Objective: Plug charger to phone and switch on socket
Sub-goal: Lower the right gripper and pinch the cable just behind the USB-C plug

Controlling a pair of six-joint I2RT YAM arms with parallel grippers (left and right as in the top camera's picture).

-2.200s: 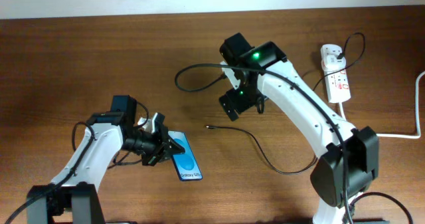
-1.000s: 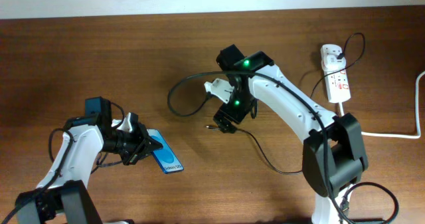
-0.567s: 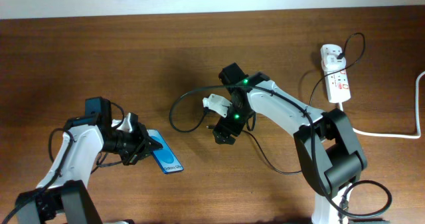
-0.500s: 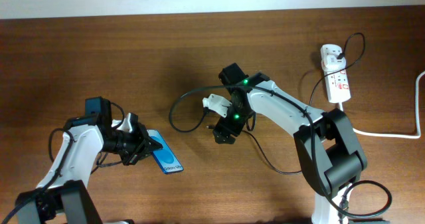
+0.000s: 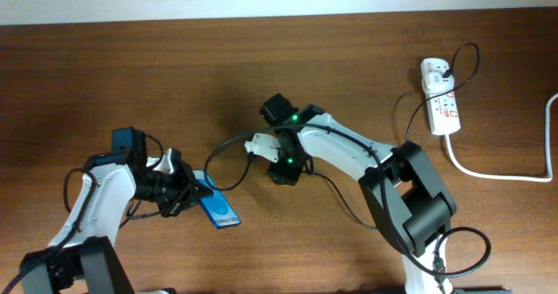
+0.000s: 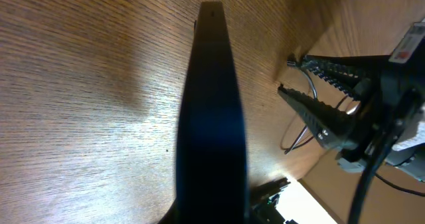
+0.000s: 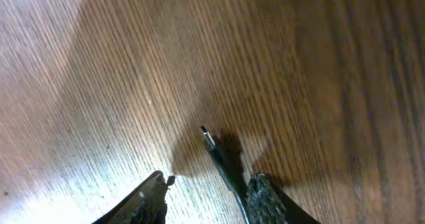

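The phone [image 5: 220,209], blue screen lit, sits tilted at the lower left with my left gripper [image 5: 187,194] shut on its upper end. In the left wrist view the phone [image 6: 212,117] shows edge-on as a dark bar. The charger's thin black cable [image 5: 347,208] loops across the middle of the table and runs up to the white socket [image 5: 442,98] at the far right. My right gripper [image 5: 261,147] is low over the cable's free end. In the right wrist view its jaws [image 7: 209,184] stand apart around the connector tip [image 7: 207,137], and the cable lies against the right finger [image 7: 262,191].
A thick white cord [image 5: 497,174] leaves the socket and runs off the right edge. My right arm's own cable forms a loose loop [image 5: 225,159] between the two grippers. From the left wrist the right gripper [image 6: 285,76] shows to the right of the phone.
My right arm has moved left and down onto the cable's free end, dragging its own cable's loop left, and its jaws have narrowed around the tip. The left arm and phone have moved slightly left.
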